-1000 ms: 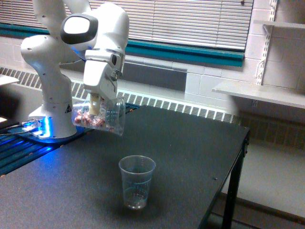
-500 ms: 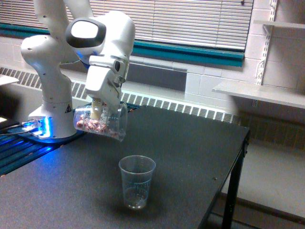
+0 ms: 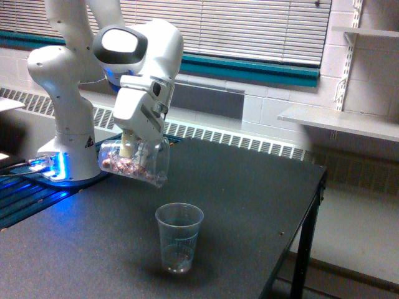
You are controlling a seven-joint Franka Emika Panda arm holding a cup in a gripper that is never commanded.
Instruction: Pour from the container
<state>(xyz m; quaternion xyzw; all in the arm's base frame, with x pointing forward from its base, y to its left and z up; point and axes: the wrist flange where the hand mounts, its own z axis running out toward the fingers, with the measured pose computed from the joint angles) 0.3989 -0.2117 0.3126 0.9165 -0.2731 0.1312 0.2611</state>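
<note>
Above the table [image 3: 249, 187], the gripper [image 3: 128, 148] is clamped on the container [image 3: 134, 163], tipped nearly sideways, mouth toward the exterior view's right, pieces inside. You're mid-tilt, pre-pour. Next: get the mouth over the small cup [image 3: 179, 237], then tip further.

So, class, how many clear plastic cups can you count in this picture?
2. The larger cup is tipped on its side in the fingers above the table; the smaller cup stands upright on the black table.
</note>
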